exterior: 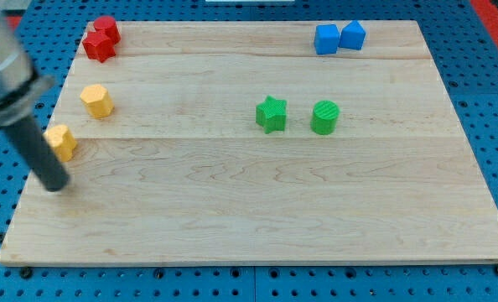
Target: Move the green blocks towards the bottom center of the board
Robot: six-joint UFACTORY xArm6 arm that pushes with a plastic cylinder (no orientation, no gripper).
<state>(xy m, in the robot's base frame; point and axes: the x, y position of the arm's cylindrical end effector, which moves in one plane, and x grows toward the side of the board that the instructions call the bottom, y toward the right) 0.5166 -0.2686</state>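
Note:
A green star block [271, 114] and a green cylinder block [324, 117] sit side by side, a little apart, right of the board's middle. My tip [56, 184] rests on the board near its left edge, far to the left of both green blocks and just below a yellow block [62, 141].
A second yellow block [97, 101] lies above the first near the left edge. Two red blocks [101, 39] touch at the top left corner. Two blue blocks [339, 38] sit together at the top right. The wooden board [257, 226] lies on a blue pegboard surface.

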